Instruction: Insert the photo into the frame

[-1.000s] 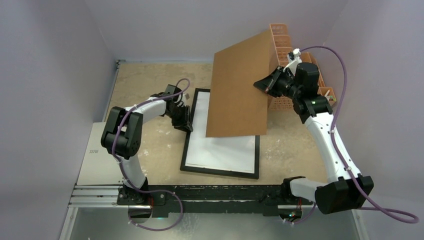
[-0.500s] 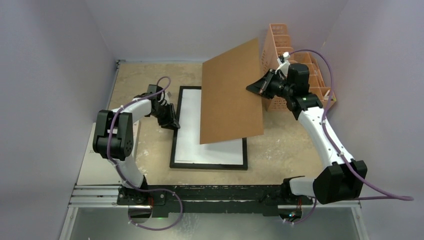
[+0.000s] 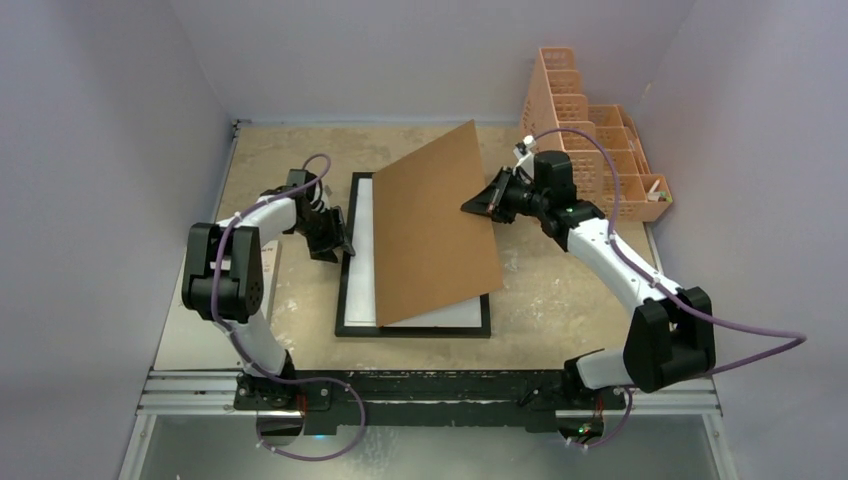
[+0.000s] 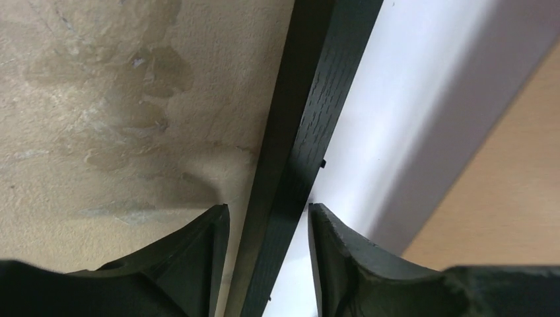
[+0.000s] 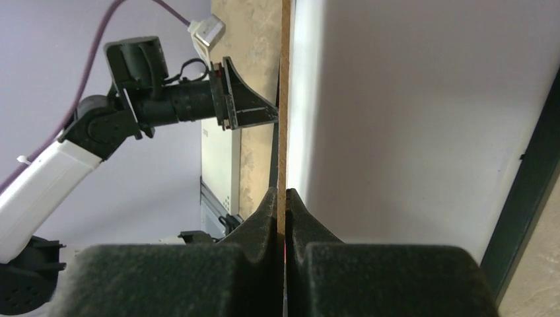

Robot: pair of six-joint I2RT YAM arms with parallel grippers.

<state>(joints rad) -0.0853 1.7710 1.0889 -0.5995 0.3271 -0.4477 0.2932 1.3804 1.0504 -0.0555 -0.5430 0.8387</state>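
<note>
Right wrist showed your right gripper [image 5: 285, 193] clamped on the board [image 3: 430, 235] while your left gripper [image 4: 267, 209] gaped astride the frame [image 4: 310, 99], which could slide unheld.

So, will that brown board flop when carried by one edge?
Probably not: the board looks flat though the right gripper pinches only one edge, so likely stiff. Thin edge-on, so probably light, but it might pivot in the grip.

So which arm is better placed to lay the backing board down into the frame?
Right: the right gripper is shut on the backing board, holding it tilted above the frame. The left gripper merely straddles the frame's left rail, jaws apart.
</note>
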